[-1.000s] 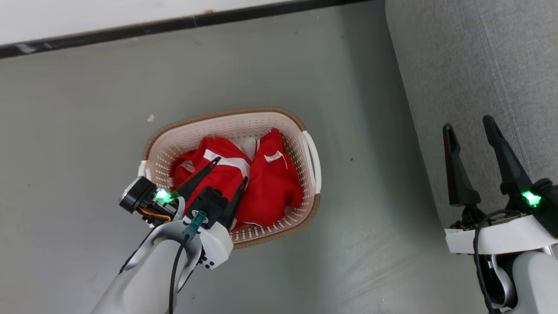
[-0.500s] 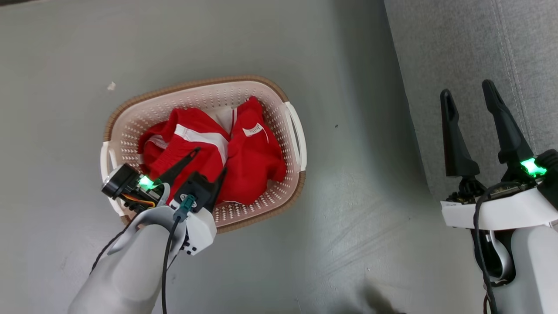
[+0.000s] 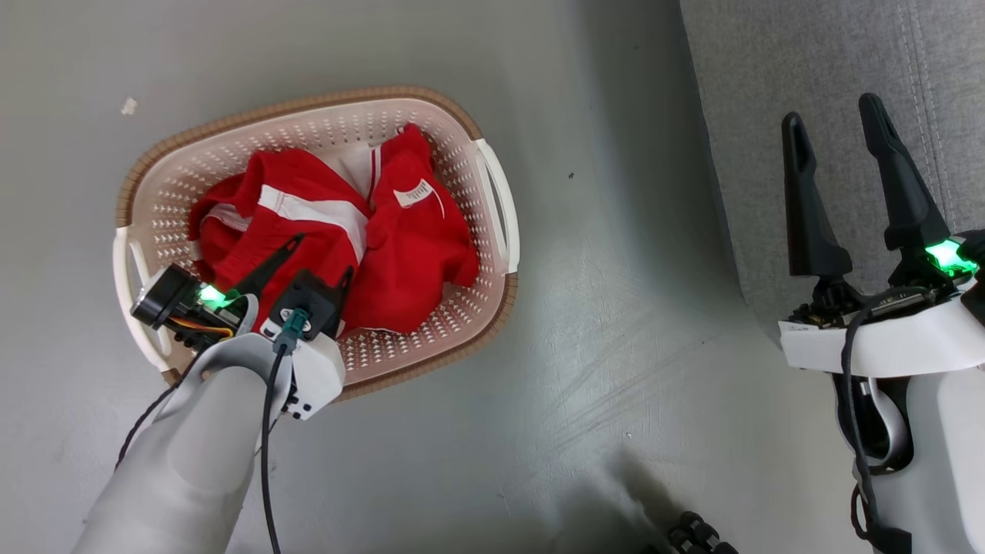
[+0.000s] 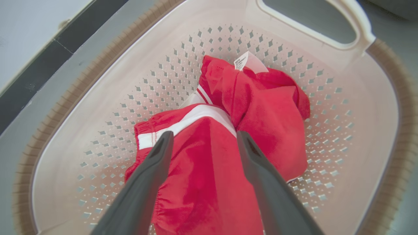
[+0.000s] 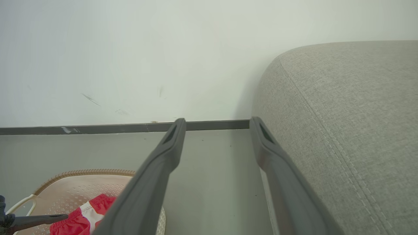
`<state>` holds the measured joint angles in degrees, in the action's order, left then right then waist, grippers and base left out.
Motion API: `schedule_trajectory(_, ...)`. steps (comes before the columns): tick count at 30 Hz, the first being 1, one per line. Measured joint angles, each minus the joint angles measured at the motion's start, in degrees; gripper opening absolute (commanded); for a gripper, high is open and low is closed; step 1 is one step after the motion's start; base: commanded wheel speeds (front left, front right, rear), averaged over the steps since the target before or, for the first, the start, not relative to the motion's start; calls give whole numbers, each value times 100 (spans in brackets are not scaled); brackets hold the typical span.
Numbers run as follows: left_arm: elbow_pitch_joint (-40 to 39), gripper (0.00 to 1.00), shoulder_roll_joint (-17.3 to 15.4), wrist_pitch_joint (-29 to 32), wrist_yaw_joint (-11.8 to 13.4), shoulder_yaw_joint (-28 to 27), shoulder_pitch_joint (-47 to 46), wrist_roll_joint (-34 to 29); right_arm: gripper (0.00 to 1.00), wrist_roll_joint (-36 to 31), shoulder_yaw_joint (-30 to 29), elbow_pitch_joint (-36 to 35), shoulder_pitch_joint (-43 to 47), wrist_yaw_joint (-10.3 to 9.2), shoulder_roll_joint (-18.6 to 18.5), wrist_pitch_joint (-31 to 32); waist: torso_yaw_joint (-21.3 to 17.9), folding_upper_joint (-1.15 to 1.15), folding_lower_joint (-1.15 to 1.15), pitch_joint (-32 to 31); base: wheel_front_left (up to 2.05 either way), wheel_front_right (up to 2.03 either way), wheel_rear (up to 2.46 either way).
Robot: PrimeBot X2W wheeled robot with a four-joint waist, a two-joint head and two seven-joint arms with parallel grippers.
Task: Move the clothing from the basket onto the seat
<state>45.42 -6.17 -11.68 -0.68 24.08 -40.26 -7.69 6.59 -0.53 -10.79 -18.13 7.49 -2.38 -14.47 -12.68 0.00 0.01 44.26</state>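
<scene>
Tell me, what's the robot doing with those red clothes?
It's reaching its left gripper into the basket, open jaws either side of the red clothing, nothing gripped yet. All of it lies in the basket on the floor. The right gripper hangs open by the grey seat, where the clothes should go.

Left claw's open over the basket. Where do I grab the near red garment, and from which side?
Grip the raised crumpled hump of the near red garment, close to its white band, coming straight down from above. It bulges up under the open left claw, and the basket walls block a sideways approach. Stay off the second garment beside it.
</scene>
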Motion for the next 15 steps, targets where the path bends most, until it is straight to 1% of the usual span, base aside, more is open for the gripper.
schedule_trajectory(9,310,100,-83,-52,12,9,-234,-62,100,89,56,3,-247,0,-1,-14,-117,0,0,327,0,0,0)
schedule_trajectory(15,584,100,-159,-40,166,15,-420,-214,100,105,85,8,-386,0,-1,-14,-166,0,0,494,0,0,0)
